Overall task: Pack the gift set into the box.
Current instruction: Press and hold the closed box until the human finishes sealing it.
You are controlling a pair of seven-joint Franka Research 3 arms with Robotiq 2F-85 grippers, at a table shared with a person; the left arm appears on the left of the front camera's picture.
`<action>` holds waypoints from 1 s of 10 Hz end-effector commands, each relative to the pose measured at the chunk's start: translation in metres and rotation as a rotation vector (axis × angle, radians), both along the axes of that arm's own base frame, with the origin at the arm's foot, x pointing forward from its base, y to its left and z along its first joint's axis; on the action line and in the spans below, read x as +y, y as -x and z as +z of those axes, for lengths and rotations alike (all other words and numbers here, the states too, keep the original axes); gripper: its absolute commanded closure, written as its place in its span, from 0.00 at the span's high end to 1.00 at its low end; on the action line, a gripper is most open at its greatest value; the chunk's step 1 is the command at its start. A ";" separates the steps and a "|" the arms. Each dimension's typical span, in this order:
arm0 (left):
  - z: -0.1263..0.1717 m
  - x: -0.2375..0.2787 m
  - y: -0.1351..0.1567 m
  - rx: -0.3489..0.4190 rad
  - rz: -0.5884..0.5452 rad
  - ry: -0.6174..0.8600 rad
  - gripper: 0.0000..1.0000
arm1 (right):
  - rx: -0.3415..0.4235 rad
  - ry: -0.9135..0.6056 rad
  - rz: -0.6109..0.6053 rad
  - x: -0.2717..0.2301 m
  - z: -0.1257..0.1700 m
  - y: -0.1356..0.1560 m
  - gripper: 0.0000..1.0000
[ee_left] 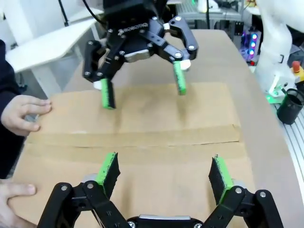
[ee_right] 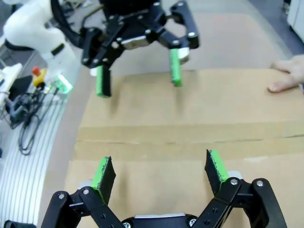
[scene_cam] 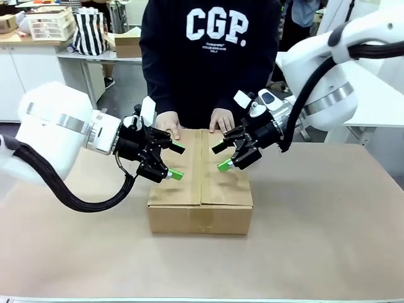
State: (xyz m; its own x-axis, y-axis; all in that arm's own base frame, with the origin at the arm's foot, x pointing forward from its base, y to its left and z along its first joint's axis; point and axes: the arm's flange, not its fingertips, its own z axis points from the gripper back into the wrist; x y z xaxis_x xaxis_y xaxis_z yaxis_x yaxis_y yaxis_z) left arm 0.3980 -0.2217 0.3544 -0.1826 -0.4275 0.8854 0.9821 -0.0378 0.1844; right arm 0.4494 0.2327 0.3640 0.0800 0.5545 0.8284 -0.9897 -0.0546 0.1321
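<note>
The box point(scene_cam: 201, 189) is a brown cardboard carton in the middle of the table. Its top flaps lie closed, with a seam point(ee_left: 133, 142) down the centre. The gift set is hidden or out of view. My left gripper point(scene_cam: 177, 161) hovers open over the box's left flap. My right gripper point(scene_cam: 219, 158) hovers open over the right flap, facing it. In the left wrist view my own fingers point(ee_left: 108, 168) spread wide above the cardboard, with the right gripper point(ee_left: 142, 90) opposite. In the right wrist view the left gripper point(ee_right: 137, 73) is opposite. A person's hands point(scene_cam: 192, 121) rest on the box's far edge.
The person stands close against the table's far side. A white side table point(scene_cam: 379, 101) sits at the right. A black cup point(ee_left: 289, 107) and cables point(ee_right: 23, 118) lie off the table's ends. Bare brown tabletop point(scene_cam: 315, 227) surrounds the box.
</note>
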 end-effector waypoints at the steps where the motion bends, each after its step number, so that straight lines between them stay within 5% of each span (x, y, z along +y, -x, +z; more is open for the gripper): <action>1: -0.016 -0.004 -0.005 0.036 0.020 0.013 1.00 | -0.071 -0.009 -0.062 0.001 -0.017 -0.005 1.00; 4: -0.032 -0.002 -0.017 0.112 0.050 0.012 1.00 | -0.095 0.026 -0.142 -0.009 -0.031 -0.003 1.00; 10: -0.042 0.016 -0.037 0.221 0.102 0.044 1.00 | 0.010 -0.002 -0.114 -0.024 -0.052 -0.006 1.00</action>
